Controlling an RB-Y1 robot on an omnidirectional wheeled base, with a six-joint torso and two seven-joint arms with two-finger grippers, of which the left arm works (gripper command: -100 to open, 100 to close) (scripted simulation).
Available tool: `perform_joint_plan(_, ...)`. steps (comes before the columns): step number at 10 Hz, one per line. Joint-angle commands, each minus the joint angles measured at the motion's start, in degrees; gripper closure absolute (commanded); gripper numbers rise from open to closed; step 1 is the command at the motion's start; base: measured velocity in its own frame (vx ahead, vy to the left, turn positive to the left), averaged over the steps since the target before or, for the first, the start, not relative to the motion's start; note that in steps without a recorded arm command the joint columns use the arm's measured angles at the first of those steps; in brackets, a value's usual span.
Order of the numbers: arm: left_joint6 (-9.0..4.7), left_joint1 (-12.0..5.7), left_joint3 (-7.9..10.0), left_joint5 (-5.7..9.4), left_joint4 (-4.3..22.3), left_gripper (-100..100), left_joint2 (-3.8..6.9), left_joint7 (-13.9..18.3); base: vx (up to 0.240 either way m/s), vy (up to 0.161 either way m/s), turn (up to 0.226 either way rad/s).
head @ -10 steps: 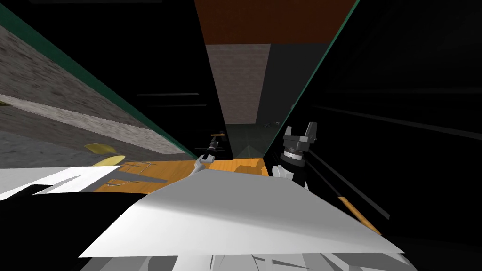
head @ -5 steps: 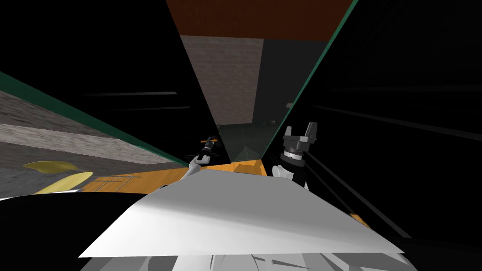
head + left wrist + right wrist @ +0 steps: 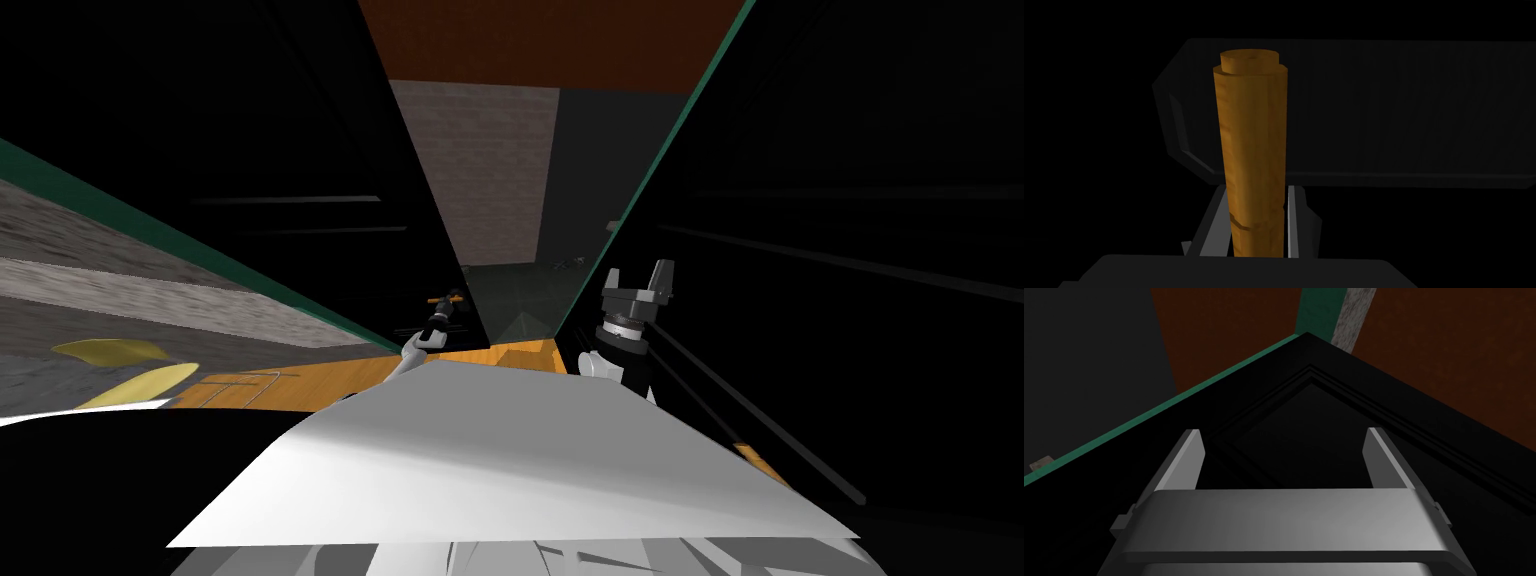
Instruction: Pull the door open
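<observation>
Your left gripper (image 3: 1256, 195) clamps the orange handle (image 3: 1253, 125) between its fingers; the handle's long axis runs toward 12 o'clock from them. Right gripper (image 3: 1284, 434) fingers stand wide.

One orange-brown wooden cylindrical handle (image 3: 1254, 150). Two grey blade-fingered grippers: left gripper (image 3: 1257, 192) and right gripper (image 3: 1284, 438). Two black panelled door faces (image 3: 300, 130). Two flat yellow shapes (image 3: 110, 350).

Door handle (image 3: 1254, 150) of orange-brown wood, grain showing, slightly glossy — on a matt black door (image 3: 1404, 110). The left gripper (image 3: 1255, 197) has smooth, light grey fingers (image 3: 1292, 220). Beyond, a rough, mottled grey wall (image 3: 490, 170); orange wood-grain floor (image 3: 330, 378).
</observation>
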Motion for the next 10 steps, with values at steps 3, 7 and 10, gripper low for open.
perform_joint_plan(3,-0.78,0.83,-1.02,0.06,-0.38,100,1.18,1.26,-0.103,0.026,-0.087)
perform_joint_plan(7,-2.45,2.54,-3.18,0.19,-1.20,100,3.67,3.91,-0.211,0.076,-0.141)
perform_joint_plan(10,-3.85,3.97,-4.99,0.30,-1.89,100,5.77,6.14,-0.242,0.080,-0.154)
